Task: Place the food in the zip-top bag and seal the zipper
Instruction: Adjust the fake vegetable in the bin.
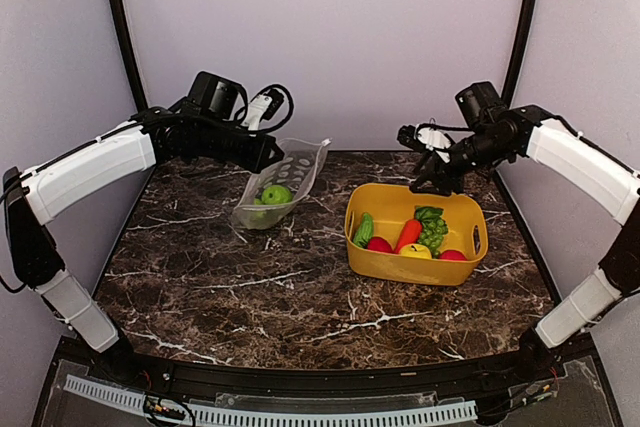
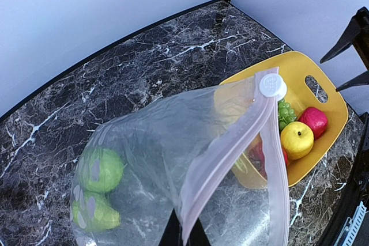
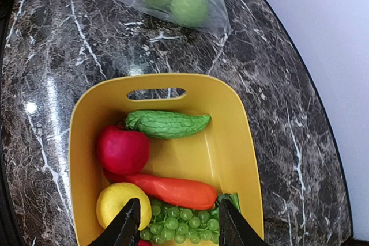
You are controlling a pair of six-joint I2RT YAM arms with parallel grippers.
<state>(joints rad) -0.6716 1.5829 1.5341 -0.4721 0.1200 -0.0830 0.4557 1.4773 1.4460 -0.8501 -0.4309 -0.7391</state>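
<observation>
Dark marble table (image 1: 300, 297) between pale walls carries a yellow basket (image 1: 410, 265) right of centre, with a cucumber (image 3: 167, 124), red ball (image 3: 122, 150), carrot (image 3: 173, 191), yellow apple and grapes (image 3: 179, 220) inside. Just left of centre, the left gripper (image 1: 274, 156) is clamped on the pinkish zipper (image 2: 230, 148) of the dotted bag (image 1: 285, 182), holding its mouth up while two green fruits (image 2: 101, 169) lie in its bottom. Over the basket's far side hangs the right gripper (image 3: 176, 229), fingers spread and empty.

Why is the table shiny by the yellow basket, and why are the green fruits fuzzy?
Right wrist view: light glares off the table beside the basket. Left wrist view: the green fruits show through the cloudy bag.
</observation>
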